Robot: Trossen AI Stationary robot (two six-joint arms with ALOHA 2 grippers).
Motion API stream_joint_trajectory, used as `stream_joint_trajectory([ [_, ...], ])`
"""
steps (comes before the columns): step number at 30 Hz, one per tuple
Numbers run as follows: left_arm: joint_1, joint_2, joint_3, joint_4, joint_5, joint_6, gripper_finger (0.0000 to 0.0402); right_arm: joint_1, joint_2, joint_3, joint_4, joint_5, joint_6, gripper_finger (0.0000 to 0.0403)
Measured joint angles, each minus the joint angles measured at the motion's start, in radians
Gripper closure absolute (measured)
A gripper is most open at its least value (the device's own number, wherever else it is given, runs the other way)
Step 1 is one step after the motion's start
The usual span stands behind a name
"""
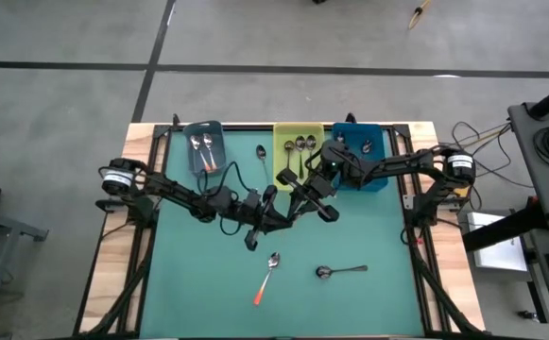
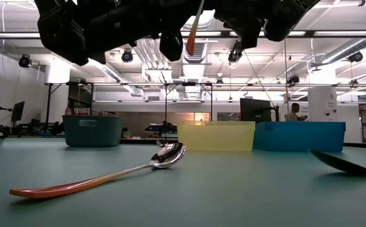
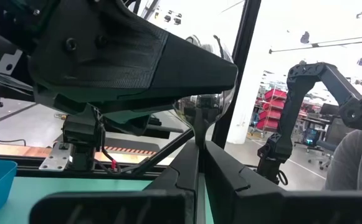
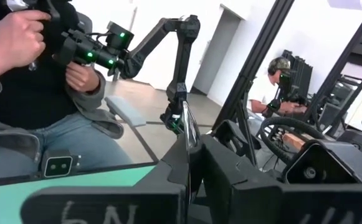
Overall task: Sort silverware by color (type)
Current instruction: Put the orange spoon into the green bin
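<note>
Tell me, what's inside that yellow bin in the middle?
In the overhead view the yellow bin holds dark-handled spoons, three bowls showing near its far end. The right gripper and its arm cover the near end, so anything lying there is hidden.

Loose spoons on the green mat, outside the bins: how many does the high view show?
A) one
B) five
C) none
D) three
D: an orange-handled spoon and a dark spoon lie near the front, and a spoon with a pale blue-green handle lies between the grey bin and the yellow bin.
</note>
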Motion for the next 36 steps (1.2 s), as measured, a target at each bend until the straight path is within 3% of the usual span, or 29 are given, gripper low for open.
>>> stream_joint_trajectory([
  [6, 0.002, 0.000, -0.002, 0.000, -0.001, -0.001, 0.0387, -0.010, 0.000, 0.000, -0.002, -0.021, 0.035, 0.0389],
  [14, 0.032, -0.003, -0.004, -0.029, -0.002, -0.010, 0.0333, -0.068, 0.000, 0.000, -0.003, -0.020, 0.124, 0.0390],
  [23, 0.119, -0.132, -0.043, -0.277, -0.006, -0.011, 0.0297, -0.181, -0.004, 0.000, -0.118, -0.006, 0.166, 0.0390],
  [25, 0.131, -0.184, -0.049, -0.382, -0.054, -0.011, 0.0297, -0.203, -0.006, 0.000, -0.141, 0.022, 0.173, 0.0390],
  [29, 0.132, -0.305, -0.049, -0.650, -0.281, 0.002, 0.0297, -0.230, -0.010, -0.001, -0.214, 0.213, 0.155, 0.0390],
  [33, 0.101, -0.393, -0.041, -0.871, -0.617, 0.001, 0.0297, -0.228, -0.010, -0.001, -0.229, 0.583, 0.142, 0.0390],
  [36, 0.069, -0.417, -0.042, -0.914, -0.751, 0.003, 0.0297, -0.213, -0.010, -0.001, -0.242, 0.787, 0.103, 0.0390],
])
